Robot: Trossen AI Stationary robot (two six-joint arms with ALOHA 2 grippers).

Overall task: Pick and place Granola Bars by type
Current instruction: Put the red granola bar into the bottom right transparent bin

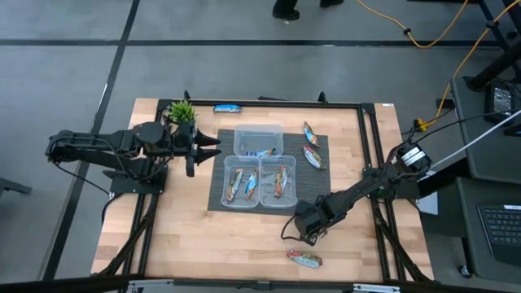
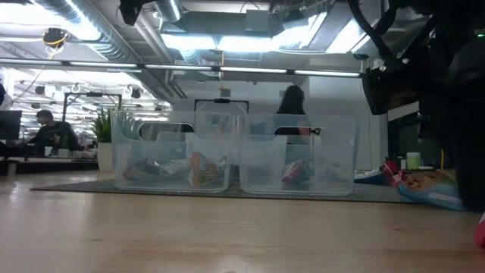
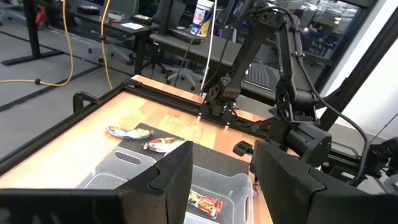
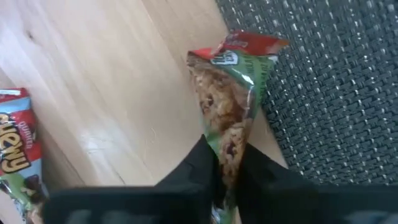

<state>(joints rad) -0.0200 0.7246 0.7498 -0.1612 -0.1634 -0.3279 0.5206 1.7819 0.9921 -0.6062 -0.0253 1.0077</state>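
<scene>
A green-and-red bar [image 4: 233,106] is pinched between the fingers of the right gripper [image 1: 308,226], held low over the desk [image 1: 187,236] at the mat's [image 1: 321,175] 5 o'clock corner. Another bar [image 1: 304,260] lies at 6 o'clock from it. The left gripper [image 1: 213,145], spread and holding nothing, is parked at 9 o'clock of the tubs [image 1: 258,140], where sorted bars [image 1: 244,184] are kept.

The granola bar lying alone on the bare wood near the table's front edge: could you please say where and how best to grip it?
The lone granola bar lies flat with its length running across the table. Probably best to come straight down and pinch across its narrow width at mid-length. The right gripper is nearest, but it already holds another bar; the left gripper waits by the tubs.
</scene>
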